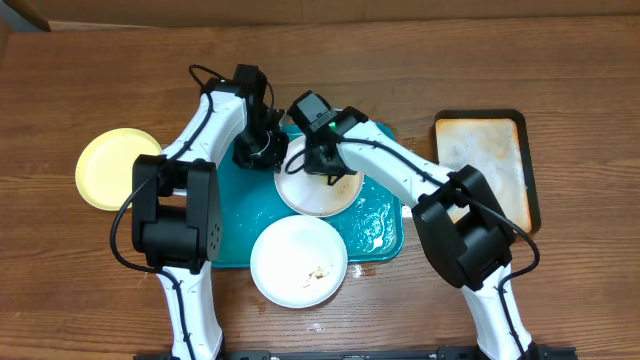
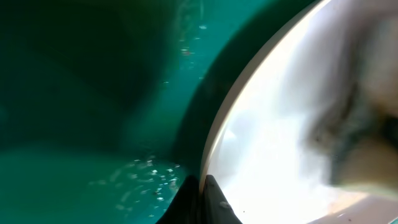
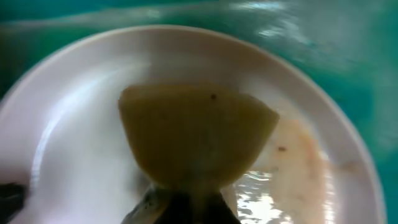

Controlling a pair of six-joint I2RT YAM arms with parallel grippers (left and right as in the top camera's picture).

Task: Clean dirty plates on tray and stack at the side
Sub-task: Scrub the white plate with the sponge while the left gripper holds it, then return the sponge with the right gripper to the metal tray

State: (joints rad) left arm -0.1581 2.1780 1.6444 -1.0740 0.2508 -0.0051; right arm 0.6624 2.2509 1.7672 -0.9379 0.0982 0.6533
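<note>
A white plate (image 1: 322, 203) with a brown smear lies on the wet teal tray (image 1: 232, 215). My left gripper (image 1: 271, 156) is shut on this plate's left rim. In the left wrist view the fingers (image 2: 202, 194) pinch the rim of the plate (image 2: 273, 155) over the tray (image 2: 93, 93). My right gripper (image 1: 324, 168) is shut on a yellow-brown sponge (image 3: 193, 130) pressed onto the plate (image 3: 74, 130); its fingers (image 3: 186, 202) are mostly hidden under the sponge. A second white plate (image 1: 298, 262) with crumbs overlaps the tray's front edge. A pale yellow plate (image 1: 113, 167) lies on the table to the left.
A narrow black-rimmed, rust-stained tray (image 1: 485, 165) lies at the right of the wooden table. Both arms cross over the back of the teal tray. Water beads on the tray's right part (image 1: 378, 222).
</note>
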